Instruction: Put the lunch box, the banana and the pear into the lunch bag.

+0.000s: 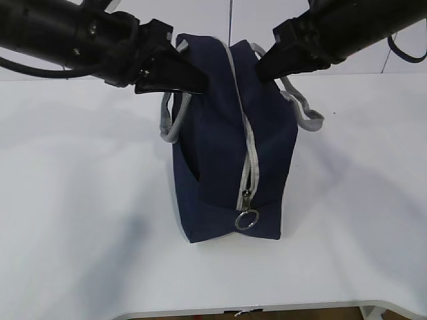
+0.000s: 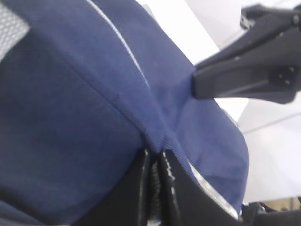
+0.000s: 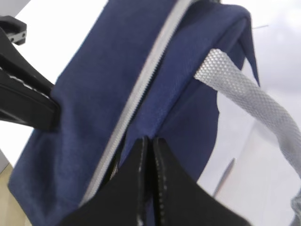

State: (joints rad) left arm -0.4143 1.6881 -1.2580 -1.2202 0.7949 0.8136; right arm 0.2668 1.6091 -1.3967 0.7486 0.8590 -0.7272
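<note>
The navy lunch bag [image 1: 220,153] stands upright on the white table, its grey zipper [image 1: 250,160] open and the ring pull [image 1: 245,219] hanging at the near end. My left gripper [image 1: 203,83] meets the bag's top from the left. In the left wrist view its jaws [image 2: 154,151] are shut on a raised fold of the blue fabric [image 2: 70,94]. From the right, my right gripper [image 1: 259,67] is shut on the top seam edge [image 3: 149,139] beside the zipper. The lunch box, banana and pear are out of view.
Grey webbing handles hang down on both sides of the bag [image 1: 170,120] [image 1: 303,110]. The white table [image 1: 80,200] spreads around the bag, with its front edge close below. A wall stands behind.
</note>
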